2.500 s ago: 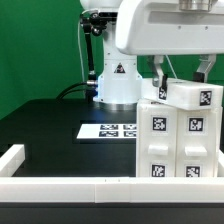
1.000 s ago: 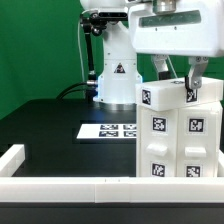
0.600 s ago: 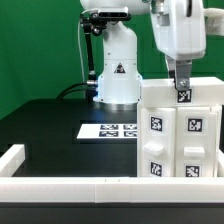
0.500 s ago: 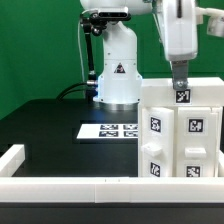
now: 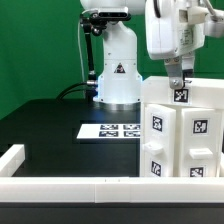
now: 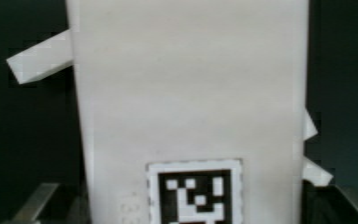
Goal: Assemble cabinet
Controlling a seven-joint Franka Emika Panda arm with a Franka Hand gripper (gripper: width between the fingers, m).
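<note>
White tagged cabinet (image 5: 183, 130) stands upright at the exterior view's right.

no readable text or numbers; only square tags on cabinet (image 5: 183, 130) and marker board (image 5: 110, 130), warning triangle on robot base (image 5: 117, 70).

The exterior camera sits low at the desk (image 5: 50, 125) edge, facing the arm's base at twelve o'clock. The wrist camera hangs close over the cabinet (image 5: 180, 130) (image 6: 190, 100), which both views share.
</note>
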